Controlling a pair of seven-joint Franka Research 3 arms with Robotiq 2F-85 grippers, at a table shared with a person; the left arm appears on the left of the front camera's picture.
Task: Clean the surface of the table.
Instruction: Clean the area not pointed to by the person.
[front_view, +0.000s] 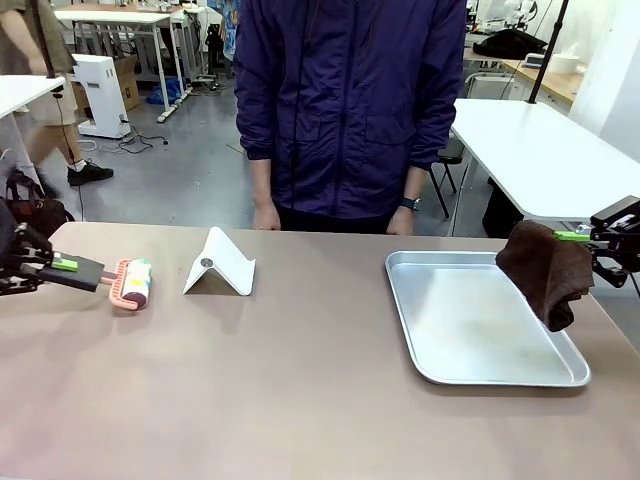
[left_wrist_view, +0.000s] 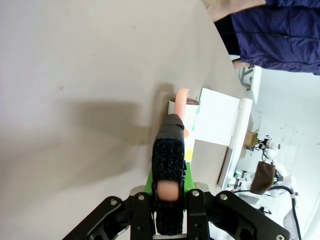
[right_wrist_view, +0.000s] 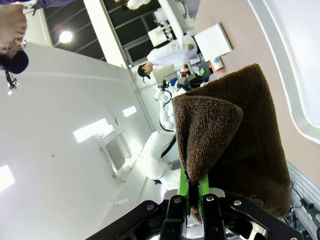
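Wide tan bench (front_view: 300, 390) under me, a workshop with white-topped tables behind it, and a person in a dark blue jacket (front_view: 350, 100) standing at the far edge, hands hanging right at the rim.

Front view: my left jaws, at the left edge, are clamped on the black handle (front_view: 85, 272) of a pink lint roller (front_view: 133, 283), and its roll looks to be resting on the bench top. Just right of it stands a white folded stand (front_view: 220, 265). Over on the right a silver tray (front_view: 480, 320) lies flat, and my right jaws pinch a brown cloth (front_view: 545, 270) that hangs by the tray's right rim; whether it touches, I cannot tell.

Left wrist view: my jaws are closed tight on the fuzzy black handle, with the pink frame and roll beyond, the white stand after that, and bare bench spreading wide to the left.

Right wrist view: my jaws are shut on a fold of the brown cloth, which drapes thick across the middle. The tray rim and a strip of bench sit behind it.
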